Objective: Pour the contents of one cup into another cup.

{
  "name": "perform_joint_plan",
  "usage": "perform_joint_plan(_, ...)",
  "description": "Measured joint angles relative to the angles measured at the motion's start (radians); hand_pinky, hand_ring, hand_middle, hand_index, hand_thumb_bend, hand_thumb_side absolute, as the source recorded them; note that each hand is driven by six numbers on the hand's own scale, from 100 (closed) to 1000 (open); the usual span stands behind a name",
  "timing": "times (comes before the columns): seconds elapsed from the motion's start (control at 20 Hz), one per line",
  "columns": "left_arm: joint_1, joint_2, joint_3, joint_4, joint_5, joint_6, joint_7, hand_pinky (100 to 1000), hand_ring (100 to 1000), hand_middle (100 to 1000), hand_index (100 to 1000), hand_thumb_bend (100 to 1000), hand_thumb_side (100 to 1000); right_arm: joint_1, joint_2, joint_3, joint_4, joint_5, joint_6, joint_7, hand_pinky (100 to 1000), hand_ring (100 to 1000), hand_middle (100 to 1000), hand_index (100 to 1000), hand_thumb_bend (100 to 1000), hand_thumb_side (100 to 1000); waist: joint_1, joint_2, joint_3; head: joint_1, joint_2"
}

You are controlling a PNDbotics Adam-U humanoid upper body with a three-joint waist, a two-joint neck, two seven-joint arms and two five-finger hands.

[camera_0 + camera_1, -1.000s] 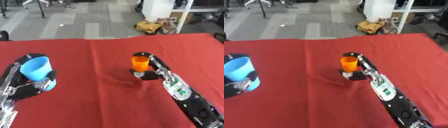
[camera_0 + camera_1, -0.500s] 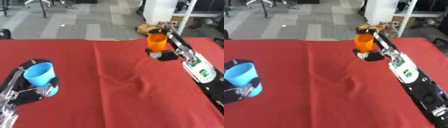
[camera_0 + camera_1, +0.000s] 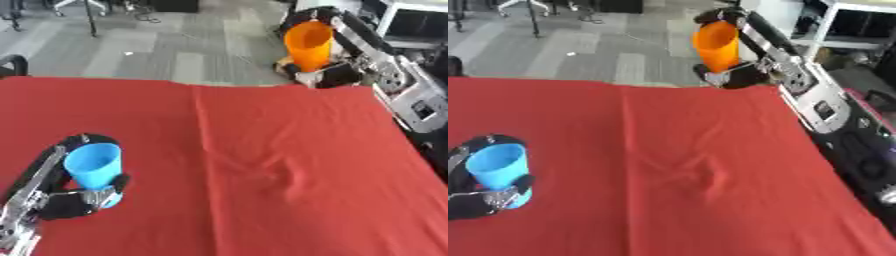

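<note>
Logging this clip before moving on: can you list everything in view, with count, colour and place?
orange cup: one, orange, upright, held up in the air at the far right, above the table's far edge.
blue cup: one, blue, upright, near left of the table.
tablecloth: one, red, covering the table, with a wrinkle near the middle.
floor: grey, beyond the table, with chair legs and a white cabinet at the far edge.
right hand: one, black, curled round the orange cup.
left hand: one, black, curled round the blue cup.

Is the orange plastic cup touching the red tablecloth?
Apart. The left eye view shows the orange plastic cup held up by the right hand, floor showing beneath it.
</note>
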Motion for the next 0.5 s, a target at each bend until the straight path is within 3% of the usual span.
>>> perform_joint_plan(0.5,-0.083,-0.055,-0.036,0.115,-0.093,-0.069,-0.04,307,449,477,648,337,100,-0.106,0.172,0.072,0.026,0.015,-0.022,0.097,358,329,676,851,250,100,-0.013,-0.003,-0.004,-0.006,0.0)
